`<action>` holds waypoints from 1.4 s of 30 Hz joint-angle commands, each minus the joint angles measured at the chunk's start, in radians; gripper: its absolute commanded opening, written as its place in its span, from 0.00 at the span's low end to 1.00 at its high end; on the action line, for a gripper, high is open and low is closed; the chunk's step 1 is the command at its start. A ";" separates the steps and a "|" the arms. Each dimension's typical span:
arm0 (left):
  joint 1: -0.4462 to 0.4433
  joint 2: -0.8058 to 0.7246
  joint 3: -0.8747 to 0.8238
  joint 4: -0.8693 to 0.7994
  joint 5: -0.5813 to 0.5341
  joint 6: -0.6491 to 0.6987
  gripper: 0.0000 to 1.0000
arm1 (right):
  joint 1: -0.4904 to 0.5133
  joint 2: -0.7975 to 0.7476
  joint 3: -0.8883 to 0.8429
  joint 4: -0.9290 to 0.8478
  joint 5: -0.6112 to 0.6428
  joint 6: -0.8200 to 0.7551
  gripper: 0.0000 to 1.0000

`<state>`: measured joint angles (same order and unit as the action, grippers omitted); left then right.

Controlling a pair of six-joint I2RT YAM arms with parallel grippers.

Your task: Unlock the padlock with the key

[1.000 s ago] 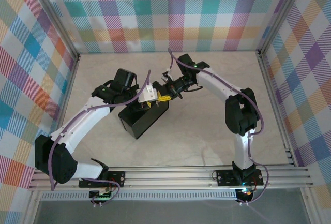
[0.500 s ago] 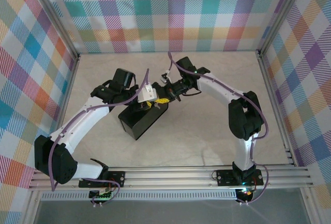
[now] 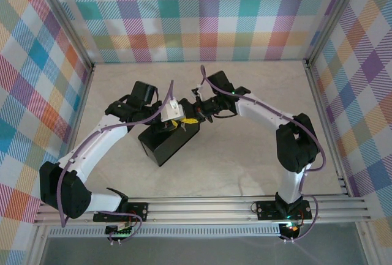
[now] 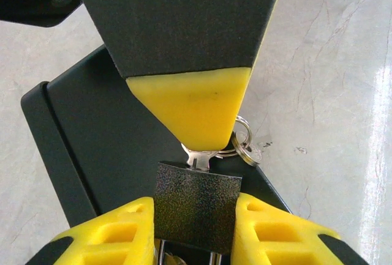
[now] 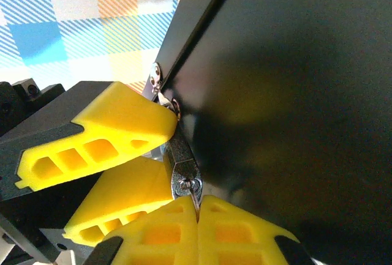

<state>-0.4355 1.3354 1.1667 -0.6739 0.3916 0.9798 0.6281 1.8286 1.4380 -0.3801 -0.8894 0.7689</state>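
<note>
Left wrist view: the left gripper (image 4: 196, 219) is clenched on the padlock (image 4: 197, 199), with its yellow fingers (image 4: 116, 228) pressing the dark, speckled body from both sides. The shackle's thin metal legs (image 4: 161, 254) show at the bottom edge. The right gripper (image 4: 196, 118) reaches in from above onto the key (image 4: 199, 158), whose silvery head sticks out of the padlock's upper face. A key ring (image 4: 245, 144) hangs just beside the head. In the right wrist view, that gripper's two yellow tips are pressed together, pinching the key's head between them. Under both lies a black box (image 4: 92, 149) on the pale marbled counter (image 4: 331, 63). In the top external view the two grippers meet over the box's far end, with the padlock between them.
</note>
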 commanded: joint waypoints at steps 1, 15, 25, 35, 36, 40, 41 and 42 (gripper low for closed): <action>-0.021 0.028 -0.019 0.130 0.130 -0.016 0.25 | 0.125 -0.037 -0.035 0.068 -0.076 -0.002 0.10; 0.026 0.012 -0.033 0.076 0.115 -0.007 0.25 | -0.094 -0.186 -0.109 -0.296 0.005 -0.479 0.40; 0.026 0.006 -0.024 0.010 0.152 0.000 0.25 | -0.117 -0.362 -0.355 0.122 0.178 -0.771 0.34; 0.026 0.022 0.008 -0.011 0.156 -0.012 0.26 | -0.113 -0.351 -0.549 0.755 0.260 -1.056 0.33; 0.026 0.022 0.009 -0.014 0.156 -0.010 0.26 | -0.109 -0.345 -0.548 0.774 0.266 -1.076 0.32; 0.026 0.024 0.009 -0.024 0.158 -0.010 0.26 | -0.089 -0.334 -0.531 0.803 0.330 -1.152 0.29; 0.026 0.023 0.007 -0.024 0.156 -0.010 0.26 | -0.080 -0.335 -0.528 0.799 0.338 -1.182 0.28; 0.026 0.022 0.005 -0.024 0.155 -0.010 0.26 | -0.071 -0.334 -0.523 0.784 0.345 -1.209 0.28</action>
<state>-0.4152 1.3491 1.1564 -0.6380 0.5053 0.9798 0.5327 1.4899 0.8852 0.3256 -0.5713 -0.3088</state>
